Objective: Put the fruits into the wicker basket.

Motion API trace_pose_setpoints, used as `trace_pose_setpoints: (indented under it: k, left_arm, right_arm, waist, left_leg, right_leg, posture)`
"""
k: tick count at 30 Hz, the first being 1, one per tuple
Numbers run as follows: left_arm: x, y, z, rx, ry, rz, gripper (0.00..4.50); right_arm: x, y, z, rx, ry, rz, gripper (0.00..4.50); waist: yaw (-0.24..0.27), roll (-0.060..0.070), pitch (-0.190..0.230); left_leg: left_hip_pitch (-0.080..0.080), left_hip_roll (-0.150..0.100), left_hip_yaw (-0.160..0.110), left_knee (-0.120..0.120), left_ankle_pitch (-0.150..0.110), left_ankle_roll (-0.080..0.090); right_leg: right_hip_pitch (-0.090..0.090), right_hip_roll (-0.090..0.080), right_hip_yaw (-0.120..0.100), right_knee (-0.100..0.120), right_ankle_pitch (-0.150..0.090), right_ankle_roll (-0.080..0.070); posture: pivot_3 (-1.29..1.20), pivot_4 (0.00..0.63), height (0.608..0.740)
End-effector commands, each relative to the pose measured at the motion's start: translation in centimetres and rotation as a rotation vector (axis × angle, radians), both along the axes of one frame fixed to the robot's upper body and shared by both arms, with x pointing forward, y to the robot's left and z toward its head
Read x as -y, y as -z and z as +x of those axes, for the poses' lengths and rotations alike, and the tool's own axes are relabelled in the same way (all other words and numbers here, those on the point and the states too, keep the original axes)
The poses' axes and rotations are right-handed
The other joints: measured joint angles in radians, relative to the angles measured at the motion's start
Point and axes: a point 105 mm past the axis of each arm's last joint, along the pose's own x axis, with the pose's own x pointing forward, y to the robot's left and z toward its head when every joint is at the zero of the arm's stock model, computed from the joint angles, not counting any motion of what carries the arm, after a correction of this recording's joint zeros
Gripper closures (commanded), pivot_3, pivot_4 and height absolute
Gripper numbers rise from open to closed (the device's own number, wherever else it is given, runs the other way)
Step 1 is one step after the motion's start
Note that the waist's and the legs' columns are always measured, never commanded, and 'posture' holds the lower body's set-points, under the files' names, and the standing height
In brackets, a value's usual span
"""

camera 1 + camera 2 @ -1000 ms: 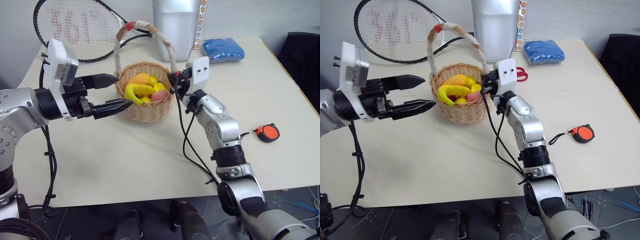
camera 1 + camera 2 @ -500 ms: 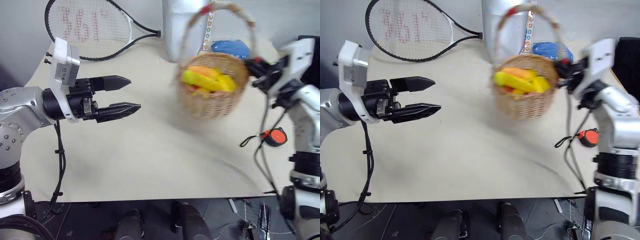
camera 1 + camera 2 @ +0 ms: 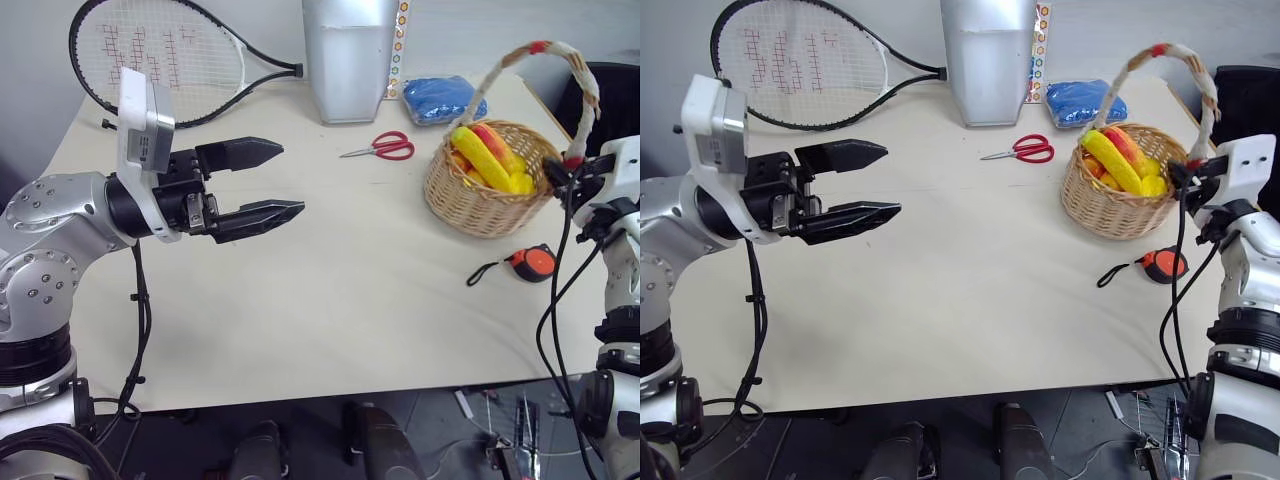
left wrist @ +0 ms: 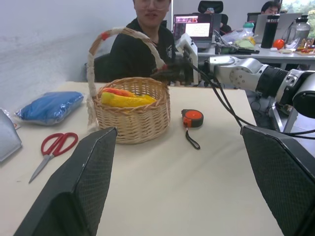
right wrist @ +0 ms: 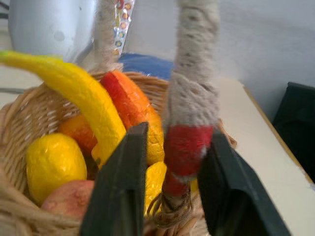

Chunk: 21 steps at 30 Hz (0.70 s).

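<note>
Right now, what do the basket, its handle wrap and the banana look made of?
Wicker basket: woven tan wicker, matte; the plaited strands show. Handle wrap: pale fibrous cord, fuzzy, with a red binding near its base. Banana: smooth, yellow with a greenish tip, slightly glossy, probably plastic or foam, though the look leaves that open.

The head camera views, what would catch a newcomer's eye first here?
Probably the wicker basket heaped with fruits, a yellow banana on top, standing near the table's right edge. The right tool has its fingers on either side of the handle's red-bound base. At the left, the left tool hovers open above the table.
</note>
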Motion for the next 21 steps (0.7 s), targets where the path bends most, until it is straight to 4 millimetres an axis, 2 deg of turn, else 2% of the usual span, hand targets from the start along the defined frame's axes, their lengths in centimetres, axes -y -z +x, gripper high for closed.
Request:
trace_pose_setpoints:
  k: [1, 3, 6, 8, 10, 12, 15, 18, 21]
  left_arm:
    - [-0.3, -0.1, -0.5, 0.003, 0.024, 0.007, 0.29]
    - [-0.4, 0.0, -0.9, -0.018, 0.057, 0.010, 0.29]
    - [-0.6, 0.3, -1.0, -0.041, 0.082, 0.022, 0.29]
    - [-0.9, 0.5, -0.9, -0.052, 0.083, 0.029, 0.29]
    - [-1.5, 0.8, -0.6, -0.067, 0.075, 0.044, 0.29]
    - [-2.4, 0.9, -0.5, -0.079, 0.071, 0.063, 0.29]
    - [-3.5, 0.8, -0.6, -0.098, 0.082, 0.081, 0.29]
    - [-4.2, 0.3, -0.2, -0.099, 0.074, 0.063, 0.29]
    - [-4.0, -0.5, 0.1, -0.102, 0.083, 0.006, 0.29]
  right_arm:
    - [0.4, -1.5, -1.8, 0.022, -0.054, -0.040, 1.66]
    - [1.2, -1.9, -3.1, 0.013, -0.057, -0.072, 0.97]
    - [3.8, -3.2, -5.0, 0.017, 0.016, -0.055, 0.03]
    - [4.6, -3.6, -6.2, -0.009, 0.015, -0.046, 0.03]
    - [5.0, -3.7, -8.8, -0.096, -0.072, -0.037, 0.03]
    - [5.3, -3.0, -11.9, -0.236, -0.193, -0.013, 0.03]
    - [6.0, -1.7, -14.9, -0.377, -0.266, 0.021, 0.03]
    - [6.1, -1.1, -16.3, -0.433, -0.300, 0.041, 0.03]
    - [6.3, -0.9, -16.5, -0.422, -0.285, 0.033, 0.03]
  waist:
    - [0.007, 0.000, 0.000]
    - [0.014, 0.001, 0.000]
    - [0.022, 0.002, 0.001]
    - [0.025, 0.002, 0.001]
    - [0.024, 0.002, 0.001]
    - [0.032, 0.002, 0.001]
    - [0.039, 0.002, 0.000]
    - [0.032, 0.002, 0.001]
    - [0.025, 0.002, 0.001]
  left_leg:
    - [0.000, 0.000, 0.000, 0.000, 0.000, 0.000]
    - [0.000, 0.000, 0.000, 0.000, 0.000, 0.000]
    - [-0.001, -0.001, 0.000, 0.001, 0.000, 0.001]
    - [-0.001, -0.002, 0.002, 0.002, -0.001, 0.002]
    - [0.000, -0.001, 0.002, 0.002, -0.001, 0.002]
    - [-0.001, -0.001, 0.004, 0.001, -0.001, 0.002]
    - [0.000, -0.001, 0.006, 0.001, -0.002, 0.001]
    - [0.006, -0.001, 0.007, 0.001, -0.005, 0.006]
    - [0.012, 0.000, 0.007, 0.001, -0.009, 0.007]
  right_leg:
    - [0.000, 0.000, 0.001, 0.000, 0.000, 0.000]
    - [0.000, 0.000, 0.003, 0.000, 0.000, 0.000]
    - [0.000, 0.000, 0.003, -0.001, 0.000, 0.000]
    - [0.000, 0.000, 0.003, -0.001, 0.001, 0.001]
    - [0.001, 0.001, 0.003, -0.001, 0.001, 0.001]
    - [0.001, 0.002, 0.003, -0.002, 0.001, 0.001]
    - [0.001, 0.008, 0.002, -0.004, 0.000, 0.001]
    - [0.004, 0.010, 0.004, -0.004, 0.001, 0.001]
    - [0.010, 0.010, 0.005, -0.004, 0.000, 0.001]
  posture:
    - [0.00, 0.150, 0.740]
    - [0.00, 0.150, 0.740]
    - [0.00, 0.150, 0.740]
    - [0.00, 0.150, 0.740]
    - [0.00, 0.150, 0.740]
    - [0.00, 0.150, 0.740]
    - [0.00, 0.150, 0.740]
    - [0.00, 0.150, 0.740]
    - [0.00, 0.150, 0.740]
